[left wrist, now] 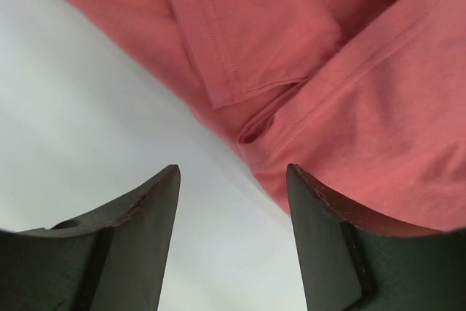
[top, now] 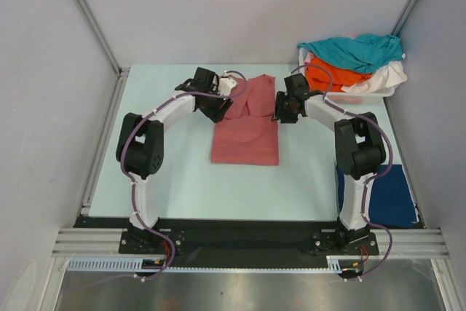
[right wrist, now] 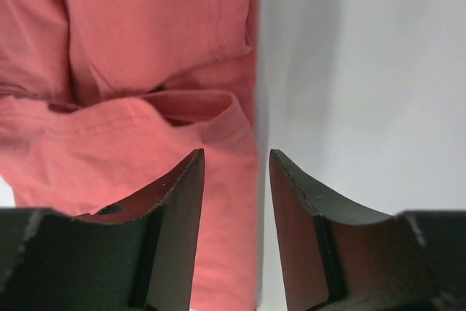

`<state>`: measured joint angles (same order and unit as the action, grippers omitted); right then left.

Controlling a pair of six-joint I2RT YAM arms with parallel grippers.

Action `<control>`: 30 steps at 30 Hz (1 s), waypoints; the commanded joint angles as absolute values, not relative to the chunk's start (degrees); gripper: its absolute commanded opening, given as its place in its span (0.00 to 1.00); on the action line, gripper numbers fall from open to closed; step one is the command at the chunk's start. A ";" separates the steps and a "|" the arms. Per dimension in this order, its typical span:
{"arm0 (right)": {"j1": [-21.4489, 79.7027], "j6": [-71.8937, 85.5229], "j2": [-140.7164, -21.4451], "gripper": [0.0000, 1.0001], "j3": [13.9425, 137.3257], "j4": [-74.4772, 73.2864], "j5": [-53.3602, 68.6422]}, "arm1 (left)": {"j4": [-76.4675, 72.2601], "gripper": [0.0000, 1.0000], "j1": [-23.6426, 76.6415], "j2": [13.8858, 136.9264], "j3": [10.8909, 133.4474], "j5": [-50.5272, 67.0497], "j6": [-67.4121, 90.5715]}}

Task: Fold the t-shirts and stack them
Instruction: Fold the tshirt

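Red shirt (top: 246, 127) lies part-folded mid-table (top: 175, 172); left gripper (left wrist: 233, 172) and right gripper (right wrist: 236, 154) both agape, empty, flanking its rumpled far end: best pinch both edges level, then fold squarely.

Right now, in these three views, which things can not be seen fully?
- Navy t-shirt: top view, the right arm covers part.
- Basket: top view, mostly buried under piled shirts.
- Salmon-red t-shirt: top view, left gripper and right gripper hide bits of its sides; wrist views crop it.
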<state>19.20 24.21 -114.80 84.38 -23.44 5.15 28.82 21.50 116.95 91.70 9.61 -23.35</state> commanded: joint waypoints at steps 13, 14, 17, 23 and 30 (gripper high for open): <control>17.84 22.68 -120.76 0.25 90.44 -20.13 8.44 | 26.28 0.60 21.80 121.82 92.90 12.92 -23.64; 17.84 22.68 -120.76 0.22 90.44 -20.13 8.35 | 26.28 0.57 21.62 121.99 92.90 12.83 -23.56; 17.84 23.02 -120.76 0.08 90.26 -19.95 8.09 | 26.10 0.28 21.18 121.99 93.16 13.09 -23.29; 17.14 23.55 -120.24 0.00 89.65 -20.74 5.02 | 23.39 0.00 19.69 118.49 90.80 13.27 -20.40; 16.52 23.99 -119.71 0.00 89.21 -19.78 4.92 | 20.13 0.00 18.63 117.15 87.63 12.22 -18.63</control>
<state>17.21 23.92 -120.44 87.90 -21.63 6.52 22.79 19.46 120.90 88.29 12.86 -19.62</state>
